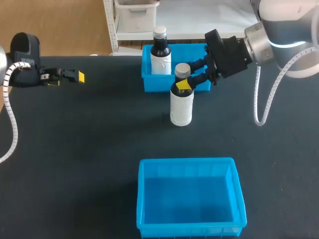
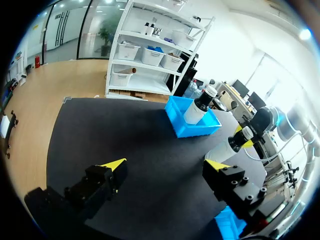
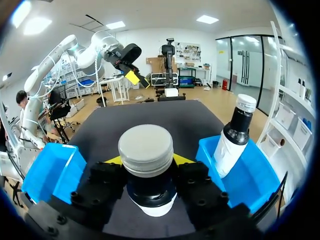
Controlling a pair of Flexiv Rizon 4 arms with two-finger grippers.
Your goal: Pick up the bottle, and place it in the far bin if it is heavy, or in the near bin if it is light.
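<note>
Head view: the bottle (image 1: 181, 102) stands upright on the table (image 1: 75, 149), long axis vertical, cap up, just on the near side of the far bin (image 1: 147, 82). The right end effector (image 1: 185, 77) clamps its neck. Left wrist view: the left end effector (image 2: 165, 165) gapes wide, empty. Right wrist view: the rigid, smooth body looks slippery, so a hold under the cap's lip suits. Its weight cannot be told by sight.

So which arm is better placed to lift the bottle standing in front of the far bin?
Right. The right gripper has both fingers against the neck of the bottle; the left gripper sits open and empty, away at the left side of the table.
</note>
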